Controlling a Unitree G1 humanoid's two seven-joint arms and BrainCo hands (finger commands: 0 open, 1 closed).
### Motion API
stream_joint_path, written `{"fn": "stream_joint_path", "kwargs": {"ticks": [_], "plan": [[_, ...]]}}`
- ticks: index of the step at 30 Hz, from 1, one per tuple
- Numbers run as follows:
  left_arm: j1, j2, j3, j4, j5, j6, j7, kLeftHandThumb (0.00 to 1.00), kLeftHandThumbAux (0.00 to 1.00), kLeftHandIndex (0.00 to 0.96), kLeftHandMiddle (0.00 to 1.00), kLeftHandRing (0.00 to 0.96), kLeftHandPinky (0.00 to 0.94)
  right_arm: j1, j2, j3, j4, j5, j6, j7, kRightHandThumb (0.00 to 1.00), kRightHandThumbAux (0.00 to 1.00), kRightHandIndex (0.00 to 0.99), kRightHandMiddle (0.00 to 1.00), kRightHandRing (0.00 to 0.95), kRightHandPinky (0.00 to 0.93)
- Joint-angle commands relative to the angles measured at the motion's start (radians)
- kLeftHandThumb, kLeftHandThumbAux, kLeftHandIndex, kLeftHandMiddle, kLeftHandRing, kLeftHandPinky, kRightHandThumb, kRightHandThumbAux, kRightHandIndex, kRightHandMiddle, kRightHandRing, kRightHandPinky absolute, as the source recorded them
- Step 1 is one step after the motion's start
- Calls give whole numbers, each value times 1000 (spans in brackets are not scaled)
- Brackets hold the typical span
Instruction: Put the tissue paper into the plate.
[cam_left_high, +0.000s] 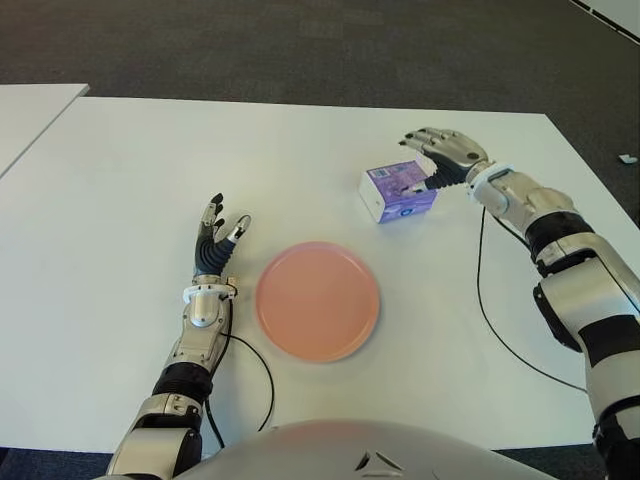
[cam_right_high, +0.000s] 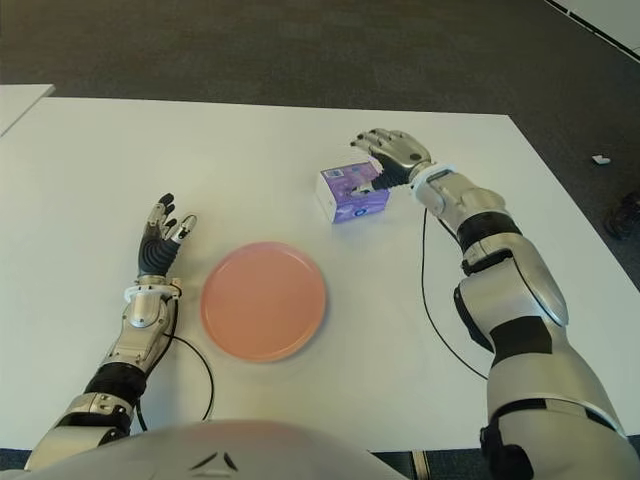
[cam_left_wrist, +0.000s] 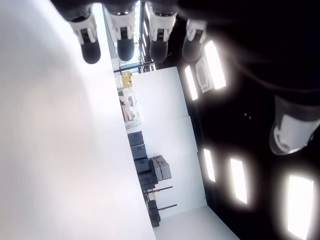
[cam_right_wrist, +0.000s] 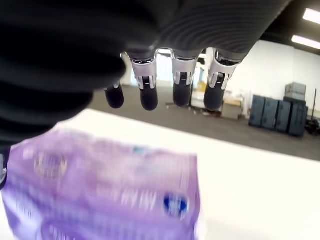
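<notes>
Tissue paper pack (cam_left_high: 398, 192) sits on the worktop (cam_left_high: 120, 170) toward its far right corner, beyond the pink plate (cam_left_high: 317, 300). Right hand (cam_left_high: 440, 152) hovers over it, fingers spread, gripping nothing. Left hand (cam_left_high: 214, 243) shows left of the plate, fingers open and empty.

On the table (cam_left_high: 120, 180), the plate (cam_left_high: 317, 300) has the left hand (cam_left_high: 213, 247) just to its left, with the tissue pack (cam_left_high: 398, 191) and right hand (cam_left_high: 445, 155) behind-right.

— Table (cam_left_high: 120, 200)?
— White, plain, no pattern. Floor (cam_left_high: 300, 40) beyond it dark grey.
— Plate (cam_left_high: 317, 300)?
— Uniform salmon pink.
— Tissue paper pack (cam_left_high: 398, 191)?
— Purple wrapper, white end face, small blue round mark, pale print.
— Hands?
— Right hand (cam_left_high: 443, 152) silver-grey with black fingertips; left hand (cam_left_high: 215, 243) black and silver. Black cable (cam_left_high: 500, 320).
</notes>
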Motion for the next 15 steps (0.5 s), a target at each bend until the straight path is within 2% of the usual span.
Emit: {"fn": "stream_joint_path", "kwargs": {"ticks": [1,6,15], "plan": [[71,-14,-7,55,8,18,-4,0,436,0,0,0,0,-1,-2,-9,-7,1,-7,-14,223,384,0,0,0,0],[72,-15,-8,45,11,36,-3,0,419,0,0,0,0,-9,2,-14,-8,-6,-8,-45,220,380,0,0,0,0],[76,-17,-10,39,26,35,14,0,420,0,0,0,0,-15,19,-13,1,-1,-18,-29,204,371,0,0,0,0]]}}
